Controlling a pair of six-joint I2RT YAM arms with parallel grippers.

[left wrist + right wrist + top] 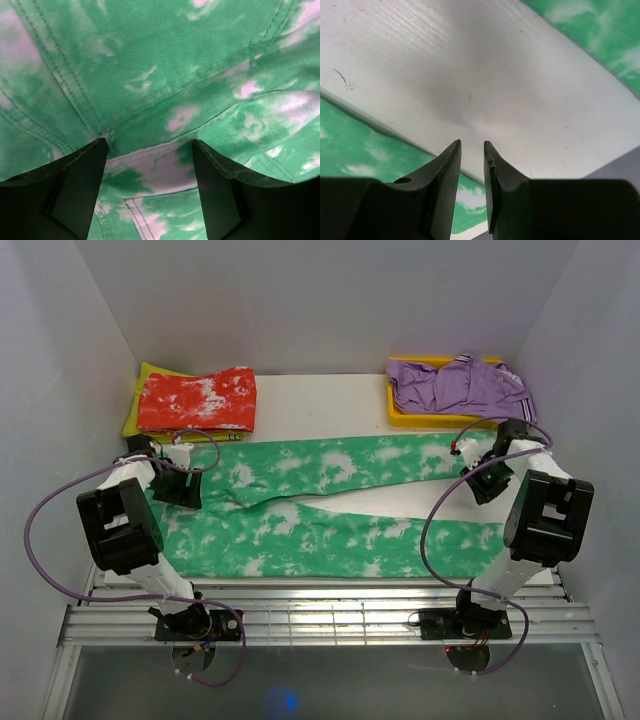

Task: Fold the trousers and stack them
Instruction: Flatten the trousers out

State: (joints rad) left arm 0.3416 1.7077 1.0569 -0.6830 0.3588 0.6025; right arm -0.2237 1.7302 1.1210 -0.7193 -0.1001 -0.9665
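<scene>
While the trousers (330, 505) lie spread across the desk (320, 400), legs running right, both arms hover low.
Left gripper (149, 145) gapes wide over the waist; right gripper (471, 143), nearly closed, grips nothing above bare desk between the legs.

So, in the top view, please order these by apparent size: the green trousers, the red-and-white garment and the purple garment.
1. green trousers, clearly the largest.
2. purple garment and red-and-white garment: they look about alike, so not ranked.
</scene>
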